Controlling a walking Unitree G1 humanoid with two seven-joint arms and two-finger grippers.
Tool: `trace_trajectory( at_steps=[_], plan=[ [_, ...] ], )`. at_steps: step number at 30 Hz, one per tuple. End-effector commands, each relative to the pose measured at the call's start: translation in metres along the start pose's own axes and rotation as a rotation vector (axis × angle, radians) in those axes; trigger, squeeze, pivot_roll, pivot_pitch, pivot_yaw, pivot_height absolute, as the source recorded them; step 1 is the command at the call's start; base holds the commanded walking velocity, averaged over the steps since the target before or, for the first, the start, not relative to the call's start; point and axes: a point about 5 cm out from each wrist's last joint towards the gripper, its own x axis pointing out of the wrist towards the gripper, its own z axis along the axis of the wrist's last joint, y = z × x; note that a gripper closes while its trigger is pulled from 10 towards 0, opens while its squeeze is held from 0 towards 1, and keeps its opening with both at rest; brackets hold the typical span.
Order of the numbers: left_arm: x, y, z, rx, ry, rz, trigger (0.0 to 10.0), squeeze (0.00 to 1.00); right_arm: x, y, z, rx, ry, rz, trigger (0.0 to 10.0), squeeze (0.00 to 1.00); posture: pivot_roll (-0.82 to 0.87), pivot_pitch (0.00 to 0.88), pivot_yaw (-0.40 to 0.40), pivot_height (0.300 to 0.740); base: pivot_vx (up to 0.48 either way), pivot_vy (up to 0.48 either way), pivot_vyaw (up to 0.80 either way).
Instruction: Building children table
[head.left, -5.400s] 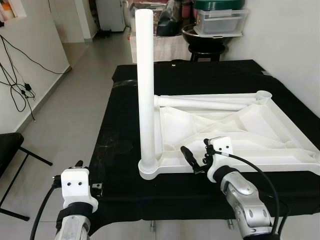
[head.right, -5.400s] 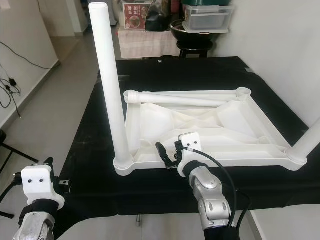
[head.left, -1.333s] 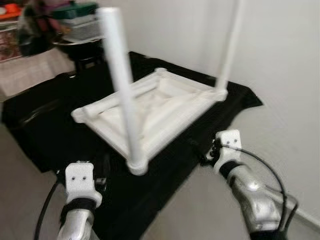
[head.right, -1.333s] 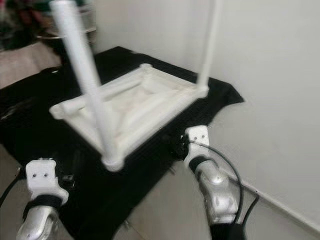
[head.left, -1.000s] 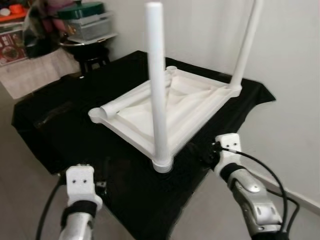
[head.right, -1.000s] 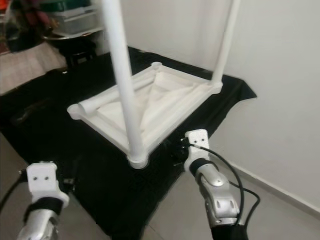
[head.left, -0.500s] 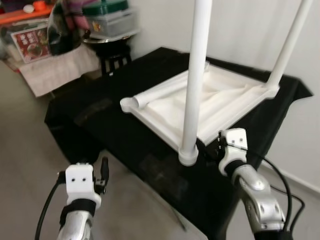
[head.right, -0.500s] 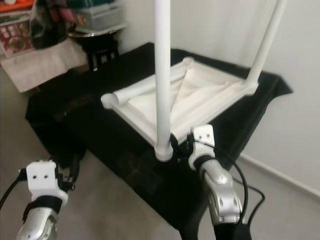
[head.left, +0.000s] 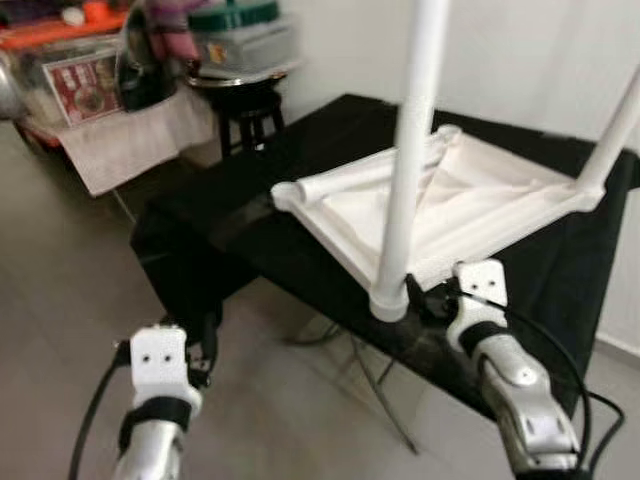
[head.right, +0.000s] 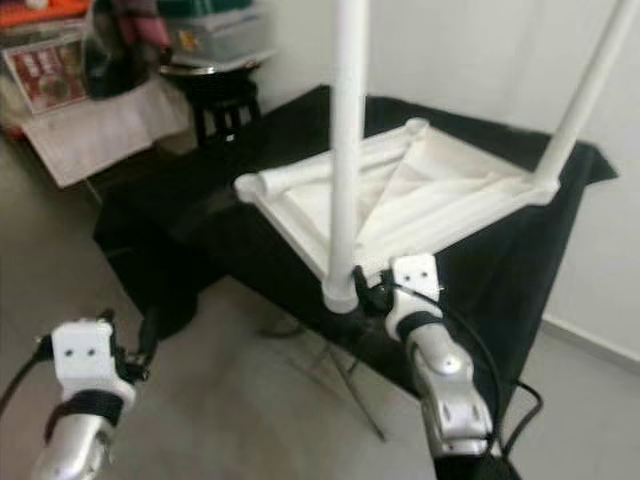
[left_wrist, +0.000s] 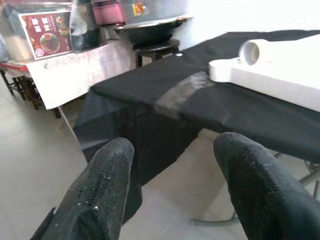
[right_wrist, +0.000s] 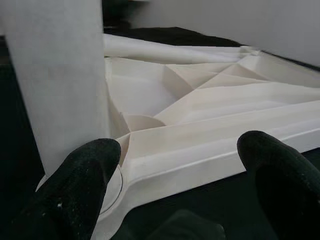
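Grey tiled floor (head.left: 60, 300) w/ a black-draped desk (head.left: 290, 215) by a white wall. On the desk lies the white kids' table top (head.right: 440, 195), upside down. Two legs stand upright in its corners: the near leg (head.left: 410, 160) & the far-right leg (head.right: 585, 95), both cut off at the frame top. A third loose leg (head.left: 360, 180) lies flat along the top's far-left edge, open end at the corner.

Back left, blurred: clear lidded bin (head.left: 240, 45) on a dark stool (head.left: 240, 105); contents can't be made out. Next to it a cloth-covered side table (head.left: 130, 135) w/ a red box (head.left: 80, 85) & a dark bag (head.left: 150, 60).

Right hand (right_wrist: 185, 175) is spread wide, empty, at the desk edge just beside the near leg's socket; one finger (right_wrist: 75, 185) sits close by the leg base, contact unclear. Left hand (left_wrist: 175, 170) is off the desk, just above desk height, fingers (left_wrist: 100, 185) wide apart, holding nothing. Desk's folding legs (head.left: 370, 375) partly hidden under the cloth.
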Motion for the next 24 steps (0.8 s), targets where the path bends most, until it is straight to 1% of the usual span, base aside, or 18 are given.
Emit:
trace_trajectory(
  at_steps=[1, 3, 5, 8, 9, 10, 11, 12, 13, 14, 15, 16, 17, 18, 21, 22, 23, 24],
  plan=[
    [-0.002, 0.006, -0.003, 0.018, 0.015, 0.014, 10.0, 0.0, 0.002, 0.013, 0.013, 0.004, -0.048, 0.049, 10.0, 0.0, -0.01, 0.053, 0.009, 0.74, 0.0, 0.0, 0.0],
    [-0.003, 0.007, -0.003, 0.014, 0.012, 0.013, 10.0, 0.0, 0.001, 0.004, 0.021, 0.016, -0.067, 0.02, 10.0, 0.0, -0.02, 0.056, 0.01, 0.74, 0.0, 0.0, 0.0],
    [-0.003, 0.007, -0.003, 0.013, 0.012, 0.012, 10.0, 0.0, 0.0, 0.002, 0.024, 0.025, -0.072, 0.014, 10.0, 0.0, -0.02, 0.056, 0.01, 0.74, 0.0, 0.0, 0.0],
    [-0.003, 0.007, -0.003, 0.01, 0.013, 0.01, 10.0, 0.0, -0.004, 0.004, 0.024, 0.025, -0.061, 0.044, 10.0, 0.0, -0.02, 0.056, 0.012, 0.74, 0.0, 0.0, 0.0],
    [-0.003, 0.007, -0.003, 0.006, 0.014, 0.005, 10.0, 0.0, -0.011, 0.007, 0.022, 0.012, -0.044, 0.073, 10.0, 0.0, -0.02, 0.057, 0.012, 0.74, 0.0, 0.0, 0.0],
    [-0.003, 0.007, -0.003, 0.006, 0.014, 0.005, 10.0, 0.0, -0.011, 0.007, 0.022, 0.012, -0.044, 0.073, 10.0, 0.0, -0.02, 0.057, 0.012, 0.74, 0.0, 0.0, 0.0],
    [-0.003, 0.007, -0.003, 0.001, 0.015, -0.001, 10.0, 0.0, -0.019, 0.01, 0.017, -0.001, -0.02, 0.094, 10.0, 0.0, -0.03, 0.058, 0.011, 0.74, 0.0, 0.0, 0.0],
    [-0.003, 0.007, -0.003, 0.001, 0.015, -0.001, 10.0, 0.0, -0.019, 0.01, 0.017, -0.001, -0.02, 0.094, 10.0, 0.0, -0.03, 0.058, 0.011, 0.74, 0.0, 0.0, 0.0],
    [-0.003, 0.007, -0.003, -0.008, 0.017, -0.008, 10.0, 0.0, -0.027, 0.007, 0.011, -0.03, 0.015, 0.091, 10.0, 0.0, -0.03, 0.059, 0.014, 0.74, 0.0, 0.0, 0.0],
    [-0.003, 0.006, -0.003, -0.015, 0.019, -0.014, 10.0, 0.0, -0.03, -0.001, 0.007, -0.041, 0.044, 0.052, 10.0, 0.0, -0.03, 0.062, 0.013, 0.74, 0.0, 0.0, 0.0],
    [-0.003, 0.006, -0.003, -0.015, 0.019, -0.014, 10.0, 0.0, -0.03, -0.001, 0.007, -0.041, 0.044, 0.052, 10.0, 0.0, -0.03, 0.062, 0.013, 0.74, 0.0, 0.0, 0.0],
    [-0.003, 0.006, -0.003, -0.021, 0.019, -0.017, 10.0, 0.0, -0.031, -0.008, 0.005, -0.043, 0.06, 0.021, 10.0, 0.0, -0.03, 0.062, 0.012, 0.74, 0.0, 0.0, 0.0],
    [-0.003, 0.006, -0.003, -0.021, 0.019, -0.017, 10.0, 0.0, -0.031, -0.008, 0.005, -0.043, 0.06, 0.021, 10.0, 0.0, -0.03, 0.062, 0.012, 0.74, 0.0, 0.0, 0.0],
    [-0.003, 0.006, -0.003, -0.026, 0.02, -0.021, 10.0, 0.0, -0.032, -0.013, 0.005, -0.037, 0.068, 0.001, 10.0, 0.0, -0.03, 0.062, 0.012, 0.74, 0.0, 0.0, 0.0],
    [-0.003, 0.006, -0.003, -0.033, 0.021, -0.026, 10.0, 0.0, -0.031, -0.016, 0.008, -0.018, 0.059, -0.001, 10.0, 0.0, -0.04, 0.062, 0.013, 0.74, 0.0, 0.0, 0.0],
    [-0.003, 0.005, -0.004, -0.042, 0.022, -0.033, 10.0, 0.0, -0.032, -0.015, 0.011, 0.009, 0.051, 0.028, 10.0, 0.0, -0.04, 0.062, 0.013, 0.74, 0.0, 0.0, 0.0],
    [-0.003, 0.005, -0.004, -0.042, 0.022, -0.033, 10.0, 0.0, -0.032, -0.015, 0.011, 0.009, 0.051, 0.028, 10.0, 0.0, -0.04, 0.062, 0.013, 0.74, 0.0, 0.0, 0.0],
    [-0.002, 0.005, -0.004, -0.05, 0.023, -0.039, 10.0, 0.0, -0.034, -0.009, 0.012, 0.028, 0.052, 0.091, 10.0, 0.0, -0.04, 0.06, 0.012, 0.74, 0.0, 0.0, 0.0]
  ],
)
